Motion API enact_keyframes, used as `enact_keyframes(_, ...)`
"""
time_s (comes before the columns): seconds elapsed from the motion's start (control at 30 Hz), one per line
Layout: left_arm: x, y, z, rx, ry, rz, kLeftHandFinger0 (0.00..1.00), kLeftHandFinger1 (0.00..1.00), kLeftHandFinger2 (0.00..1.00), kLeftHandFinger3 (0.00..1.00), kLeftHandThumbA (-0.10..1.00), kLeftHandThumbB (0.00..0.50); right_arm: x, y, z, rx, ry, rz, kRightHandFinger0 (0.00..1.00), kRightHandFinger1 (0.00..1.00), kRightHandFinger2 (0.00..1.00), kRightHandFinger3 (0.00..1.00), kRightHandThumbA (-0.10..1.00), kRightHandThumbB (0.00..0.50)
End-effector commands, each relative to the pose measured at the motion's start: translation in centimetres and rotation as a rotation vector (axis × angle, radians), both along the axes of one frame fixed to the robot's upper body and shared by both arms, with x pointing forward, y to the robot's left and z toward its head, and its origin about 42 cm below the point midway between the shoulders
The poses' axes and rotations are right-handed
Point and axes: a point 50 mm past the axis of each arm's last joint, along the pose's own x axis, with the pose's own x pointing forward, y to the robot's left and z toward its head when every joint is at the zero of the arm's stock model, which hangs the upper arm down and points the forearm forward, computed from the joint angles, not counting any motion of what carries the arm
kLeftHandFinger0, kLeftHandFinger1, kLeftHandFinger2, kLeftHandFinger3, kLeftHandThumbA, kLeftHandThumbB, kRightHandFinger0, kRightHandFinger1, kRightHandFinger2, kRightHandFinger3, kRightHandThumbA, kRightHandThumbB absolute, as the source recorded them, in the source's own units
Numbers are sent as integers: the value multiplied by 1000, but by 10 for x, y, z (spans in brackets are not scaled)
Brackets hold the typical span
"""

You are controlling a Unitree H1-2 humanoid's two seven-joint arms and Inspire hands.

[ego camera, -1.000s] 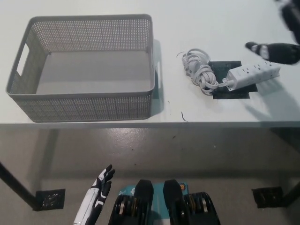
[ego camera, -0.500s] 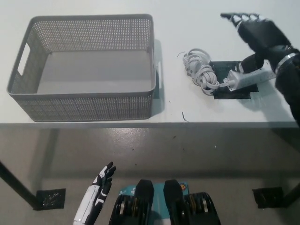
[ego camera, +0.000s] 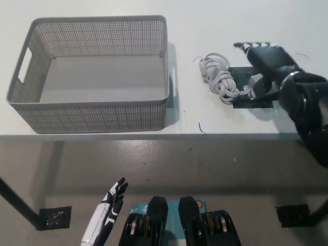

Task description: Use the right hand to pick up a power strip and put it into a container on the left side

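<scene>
White laminate: the surface (ego camera: 102,10) is seen spanning the upper half of the head view, its front edge running straight across the picture.
Floor: a grey, glossy floor (ego camera: 169,169) is seen below the front edge, with a dark table leg at the lower left.
Container: a grey perforated basket (ego camera: 92,110) is set on the left part of the surface, open at the top, with handle slots in its end walls; its front wall stands close to the front edge.
Cord: a white coiled cord (ego camera: 219,78) is laid to the right of the basket, apart from it, on bare surface.
Mat: a black patch (ego camera: 246,100) is seen under the strip, just right of the cord.
Power strip: the power strip (ego camera: 252,88) is found on the black patch at the right of the surface, mostly hidden under the hand; only its cord end is shown.
Right hand: the black right hand (ego camera: 265,69) is placed over the strip, its fingers (ego camera: 251,46) spread and stretched beyond it; whether the strip is touched cannot be told.
Left hand: the white left hand (ego camera: 110,205) is held low at the lower left, below the surface, its fingers apart.
Open room: a bare strip of surface is left between basket and cord, and a wider bare stretch behind them.
</scene>
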Motion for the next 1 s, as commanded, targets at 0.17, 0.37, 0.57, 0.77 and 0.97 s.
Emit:
enact_keyframes(0.17,2,5,10,-3,-68,8,1000,1000,1000,1000,1000,152,18,15,6,6,-91,0,1000,1000,1000,1000,966,414)
enact_keyframes(0.37,2,5,10,-4,-68,8,1000,1000,1000,1000,1000,145,26,18,-8,-17,-108,-20,1000,1000,1000,1000,931,390)
enact_keyframes(0.57,2,6,9,-7,-64,11,1000,1000,1000,1000,1000,144,34,19,-32,-144,-482,-106,1000,1000,1000,1000,624,357)
enact_keyframes(0.77,1,5,9,-11,-61,8,1000,1000,1000,1000,1000,154,32,8,-56,-120,-773,-104,757,785,807,866,182,343)
enact_keyframes(0.97,-2,4,7,-10,-55,1,1000,1000,1000,1000,1000,142,23,9,-55,-14,-974,40,0,33,220,244,-100,233)
